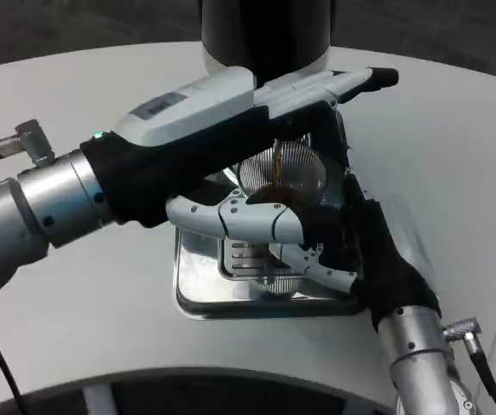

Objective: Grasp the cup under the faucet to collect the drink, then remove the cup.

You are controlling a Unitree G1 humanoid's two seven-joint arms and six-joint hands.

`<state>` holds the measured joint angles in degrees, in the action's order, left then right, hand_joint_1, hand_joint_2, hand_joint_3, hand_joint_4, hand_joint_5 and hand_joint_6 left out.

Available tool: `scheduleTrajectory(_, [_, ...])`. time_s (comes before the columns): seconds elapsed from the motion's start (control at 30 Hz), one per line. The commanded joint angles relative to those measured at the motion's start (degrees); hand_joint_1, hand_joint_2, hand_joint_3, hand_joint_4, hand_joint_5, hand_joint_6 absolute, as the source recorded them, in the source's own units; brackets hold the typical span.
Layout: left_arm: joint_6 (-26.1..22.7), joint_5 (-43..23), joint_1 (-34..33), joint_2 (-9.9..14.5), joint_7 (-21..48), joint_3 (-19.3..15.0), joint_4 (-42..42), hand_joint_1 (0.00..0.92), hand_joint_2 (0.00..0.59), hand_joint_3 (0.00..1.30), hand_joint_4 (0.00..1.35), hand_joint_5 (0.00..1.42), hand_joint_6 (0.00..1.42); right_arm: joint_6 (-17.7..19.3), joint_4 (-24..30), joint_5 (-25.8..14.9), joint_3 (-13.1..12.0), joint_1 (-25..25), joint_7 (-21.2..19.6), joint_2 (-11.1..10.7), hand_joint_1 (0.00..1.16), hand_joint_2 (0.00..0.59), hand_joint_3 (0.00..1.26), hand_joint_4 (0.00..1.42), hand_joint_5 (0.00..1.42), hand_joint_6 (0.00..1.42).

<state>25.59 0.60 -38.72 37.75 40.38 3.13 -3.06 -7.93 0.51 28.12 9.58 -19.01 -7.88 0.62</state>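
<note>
You see the clear ribbed plastic cup [284, 170] on the shiny steel drip tray [198, 290], under the black dispenser [265, 35]; left hand [257, 130] hovers above it and right hand [352, 242] fingers reach for it.

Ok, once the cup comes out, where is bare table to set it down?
Bare table lies right of the tray, beyond the right hand, and at front left under the left hand. The tray is crowded: cup, both hands.
</note>
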Motion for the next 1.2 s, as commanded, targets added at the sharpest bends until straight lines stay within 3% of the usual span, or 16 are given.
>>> scheduleTrajectory(0.03, [-0.51, 0.97, 1.15, 0.99, 0.84, 0.44, -0.68, 0.0, 0.133, 0.0, 0.0, 0.0, 0.0, 2.54, -2.43, -1.79, -0.16, -0.95, -1.82, 0.2, 0.71, 0.176, 0.0, 0.0, 0.0, 0.0])
scheduleTrajectory(0.3, [-0.86, 0.99, 0.87, 1.05, 0.8, 0.39, -0.57, 0.0, 0.136, 0.0, 0.0, 0.0, 0.0, 4.71, -5.13, -3.37, 0.21, -2.38, -2.85, 0.47, 0.72, 0.17, 0.0, 0.0, 0.0, 0.04])
scheduleTrajectory(0.5, [-0.58, -3.58, 1.61, -1.19, -0.47, -1.49, 0.59, 0.0, 0.147, 0.0, 0.0, 0.0, 0.0, 5.18, -6.1, -4.03, 0.85, -3.21, -2.63, 0.43, 0.72, 0.169, 0.0, 0.0, 0.0, 0.04])
scheduleTrajectory(0.7, [-1.29, -11.04, 2.86, -4.93, -3.07, -6.2, 2.2, 0.0, 0.16, 0.0, 0.0, 0.0, 0.0, 5.79, -6.85, -4.51, 1.0, -3.46, -2.99, 0.51, 0.73, 0.173, 0.0, 0.0, 0.0, 0.06])
scheduleTrajectory(0.83, [-5.03, -17.44, 3.64, -7.22, -3.94, -9.18, 1.63, 0.0, 0.166, 0.0, 0.0, 0.0, 0.0, 6.49, -8.0, -4.78, 0.96, -4.23, -3.39, 0.86, 0.74, 0.174, 0.0, 0.0, 0.0, 0.07])
scheduleTrajectory(1.03, [-11.26, -23.79, 7.76, -8.58, -5.71, -13.06, -2.65, 0.0, 0.17, 0.0, 0.0, 0.0, 0.0, 7.45, -10.02, -5.35, 1.19, -5.27, -3.94, 1.37, 0.74, 0.174, 0.0, 0.0, 0.0, 0.08])
scheduleTrajectory(1.2, [-14.84, -25.57, 15.92, -8.17, -7.61, -17.56, -8.07, 0.0, 0.172, 0.0, 0.0, 0.0, 0.0, 8.35, -11.68, -5.26, 1.45, -5.86, -6.01, 2.6, 0.75, 0.178, 0.0, 0.0, 0.03, 0.14])
